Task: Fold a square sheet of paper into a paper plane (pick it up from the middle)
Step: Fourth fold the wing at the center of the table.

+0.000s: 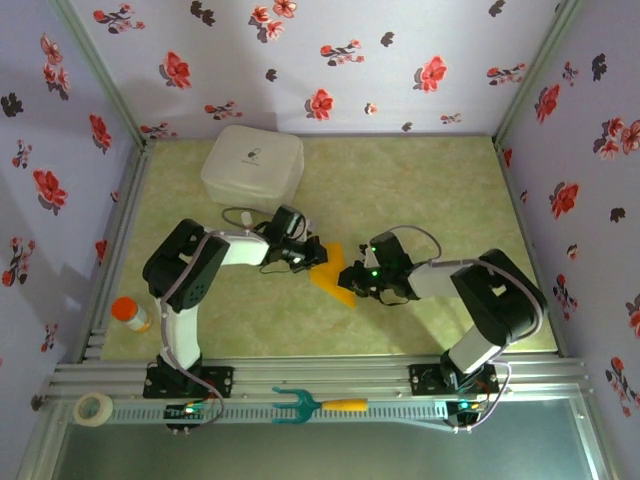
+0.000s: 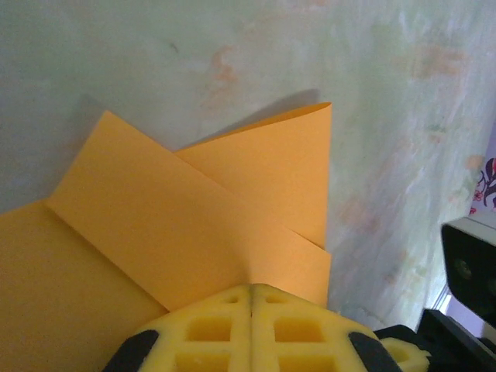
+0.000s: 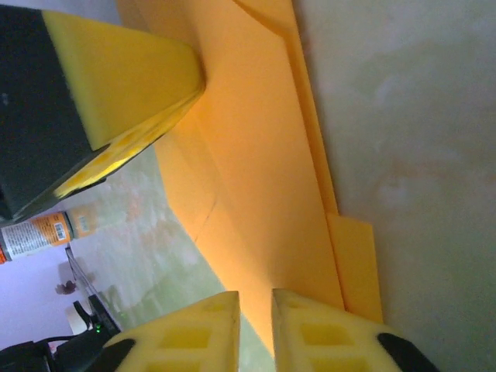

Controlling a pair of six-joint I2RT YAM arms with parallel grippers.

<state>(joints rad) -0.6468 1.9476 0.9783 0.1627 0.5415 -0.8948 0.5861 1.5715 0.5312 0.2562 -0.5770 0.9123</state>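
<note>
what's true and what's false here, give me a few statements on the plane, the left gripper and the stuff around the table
1. The left gripper is shut on the paper plane. True.
2. The orange-capped bottle stands at the right edge of the table. False: it stands at the left edge.
3. A white lidded container sits at the far side of the table. True.
4. The tape roll lies on top of the white container. False: it lies on the near metal rail, at its left end.
</note>
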